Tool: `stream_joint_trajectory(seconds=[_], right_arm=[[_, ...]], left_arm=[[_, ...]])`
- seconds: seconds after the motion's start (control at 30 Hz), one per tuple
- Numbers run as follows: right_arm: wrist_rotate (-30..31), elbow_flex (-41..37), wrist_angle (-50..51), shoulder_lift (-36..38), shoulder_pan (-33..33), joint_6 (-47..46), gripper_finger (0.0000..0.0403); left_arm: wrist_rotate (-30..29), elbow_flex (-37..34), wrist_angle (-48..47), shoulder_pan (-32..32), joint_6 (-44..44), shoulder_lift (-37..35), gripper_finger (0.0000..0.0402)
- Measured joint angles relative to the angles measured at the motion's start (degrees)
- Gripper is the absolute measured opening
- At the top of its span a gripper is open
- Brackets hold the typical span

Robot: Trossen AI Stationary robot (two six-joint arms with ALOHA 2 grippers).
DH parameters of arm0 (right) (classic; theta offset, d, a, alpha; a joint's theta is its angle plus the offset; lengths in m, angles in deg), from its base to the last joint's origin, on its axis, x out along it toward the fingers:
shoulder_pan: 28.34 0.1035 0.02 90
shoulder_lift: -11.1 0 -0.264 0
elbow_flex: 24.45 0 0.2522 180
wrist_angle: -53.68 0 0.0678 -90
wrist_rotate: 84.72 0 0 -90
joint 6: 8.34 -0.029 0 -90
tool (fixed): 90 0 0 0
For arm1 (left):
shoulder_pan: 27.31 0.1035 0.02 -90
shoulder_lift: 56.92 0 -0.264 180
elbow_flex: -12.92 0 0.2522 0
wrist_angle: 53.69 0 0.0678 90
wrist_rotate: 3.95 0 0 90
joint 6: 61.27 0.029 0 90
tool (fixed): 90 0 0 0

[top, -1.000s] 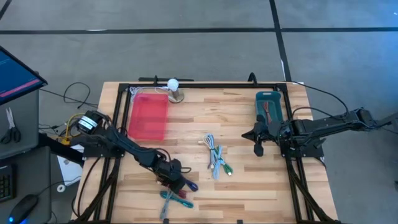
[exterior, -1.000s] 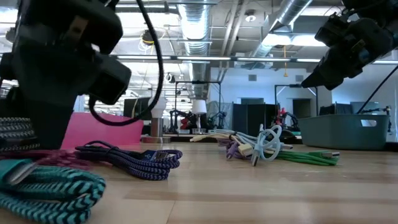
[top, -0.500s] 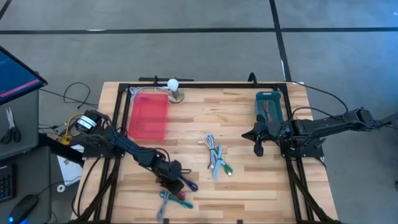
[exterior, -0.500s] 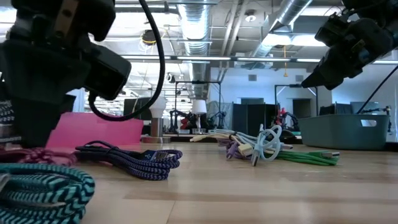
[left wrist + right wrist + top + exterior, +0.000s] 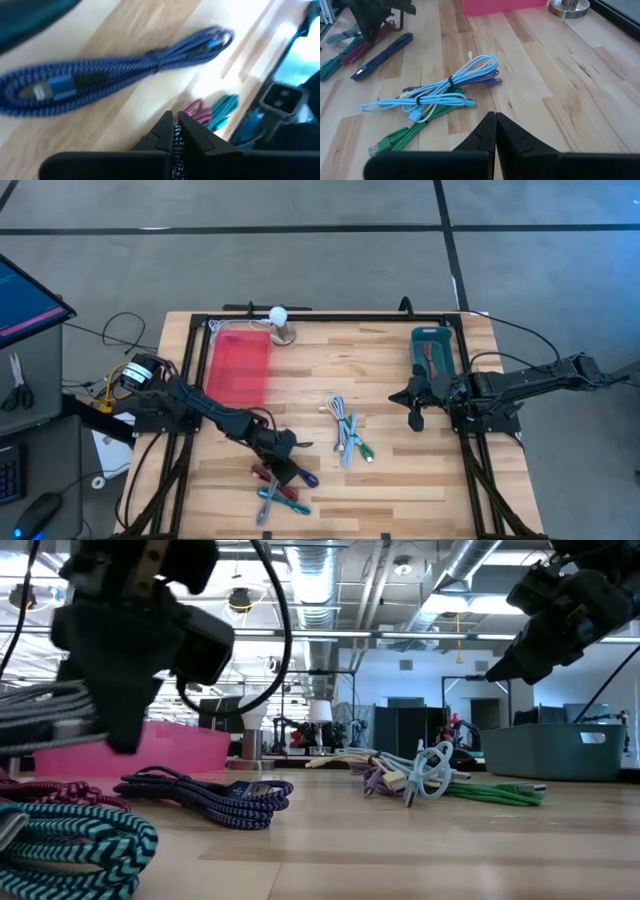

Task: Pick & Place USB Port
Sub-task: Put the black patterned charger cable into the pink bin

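grey braided USB cable (image 5: 45, 712): pinched in closed left gripper (image 5: 176, 131), lifted just above blue braided cable (image 5: 120, 70)
right gripper (image 5: 495, 125): closed, empty, beside teal bin (image 5: 432, 350)

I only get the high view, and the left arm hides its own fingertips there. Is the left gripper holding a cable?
Observer: Yes. The left wrist view shows the left gripper shut on a black-and-white braided cable.
Operator: Is it off the table?
Observer: In the low view its bundle hangs above the table, higher than the magenta cable lying there.
Operator: And the right gripper?
Observer: The right wrist view shows the right gripper shut on nothing, over bare wood short of the loose cable pile.
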Motion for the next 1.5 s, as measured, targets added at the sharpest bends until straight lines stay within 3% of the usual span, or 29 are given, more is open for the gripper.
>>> stream_joint_trajectory(seconds=[0.2, 0.47, 0.73, 0.9, 1.3, 1.5], right_arm=[[0.0, 0.0, 0.2, 0.0, 0.0, 0.0, 0.0001], [0.0, 0.0, 0.2, 0.0, 0.0, 0.0, 0.0001], [0.0, 0.0, 0.2, 0.0, 0.0, -0.2, 0.0001], [0.0, 0.0, 0.1, 0.0, 0.0, -0.3, 0.0001], [0.0, 0.0, 0.2, 0.0, 0.0, -0.4, 0.0001], [0.0, 0.0, 0.2, 0.0, 0.0, -0.4, 0.0001]], left_arm=[[0.7, 0.0, -0.1, 2.4, 2.4, -5.5, 0.0010], [-8.6, 0.0, -3.2, 6.9, 12.7, -17.3, 0.0010], [-23.2, 0.0, -11.8, 10.4, 24.8, -28.5, 0.0010], [-31.2, 0.0, -12.3, 11.7, 31.5, -33.7, 0.0010], [-55.9, 0.0, -12.9, 12.6, 46.5, -42.0, 0.0010], [-63.9, 0.0, -13.8, 12.5, 49.7, -43.9, 0.0010]])
